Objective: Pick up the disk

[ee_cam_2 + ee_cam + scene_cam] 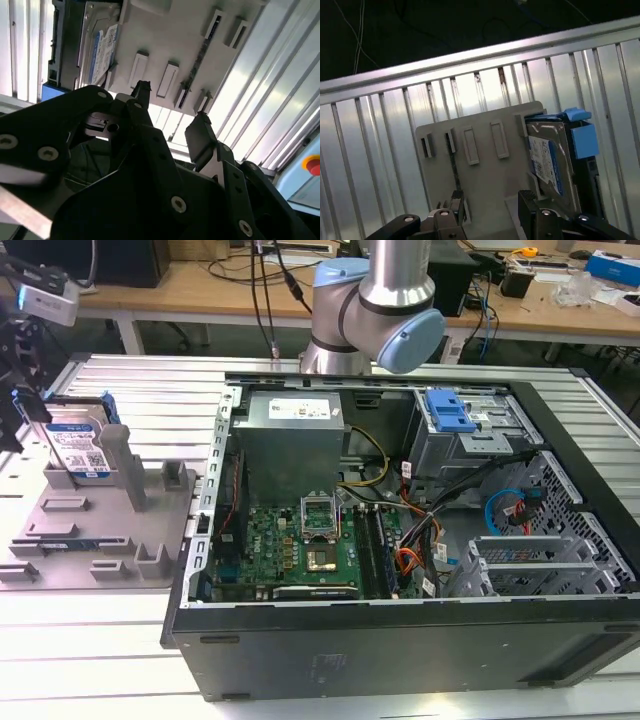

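One disk point(75, 445) | silver, white-and-blue label (blue rails) | upright in grey holder point(100, 540) | gripper point(171, 107) spread, empty

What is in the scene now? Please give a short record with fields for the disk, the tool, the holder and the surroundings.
disk: disk stands on edge in the holder, label showing, blue rails on its sides
tool: tool is open with nothing between its fingers; the disk is off to one side of it
holder: grey plastic holder lies flat on the table
table: ribbed metal table
computer case: open computer case at the exterior view's right of the holder, circuit board inside
task state: disk not yet picked up
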Robot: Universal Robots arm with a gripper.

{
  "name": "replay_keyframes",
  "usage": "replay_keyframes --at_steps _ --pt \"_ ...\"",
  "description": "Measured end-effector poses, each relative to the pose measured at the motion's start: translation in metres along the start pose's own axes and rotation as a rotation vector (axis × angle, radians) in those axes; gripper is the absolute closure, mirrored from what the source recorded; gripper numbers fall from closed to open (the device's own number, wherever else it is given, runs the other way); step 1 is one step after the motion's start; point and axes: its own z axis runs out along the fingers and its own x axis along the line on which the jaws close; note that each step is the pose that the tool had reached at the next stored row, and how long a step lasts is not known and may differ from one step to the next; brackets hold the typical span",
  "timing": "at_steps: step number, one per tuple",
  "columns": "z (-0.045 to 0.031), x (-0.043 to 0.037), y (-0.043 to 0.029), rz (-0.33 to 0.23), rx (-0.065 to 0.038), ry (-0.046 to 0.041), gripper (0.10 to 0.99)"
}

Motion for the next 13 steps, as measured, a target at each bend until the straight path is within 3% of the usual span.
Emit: replay_keyframes --at_steps 2,5,8,11,13 --pt "0.0011 0.0 0.0 -0.059 0.007 0.0009 0.529" --pt "0.0019 -0.0003 -0.0002 -0.097 0.022 -0.0007 0.529" --pt "0.0019 -0.0003 -0.0002 -0.097 0.022 -0.0006 0.529" --pt "0.0019 -0.0123 0.0018 -0.098 0.024 0.0166 0.529" --pt "0.0016 -0.0311 0.0052 -0.102 0.025 0.023 0.529"
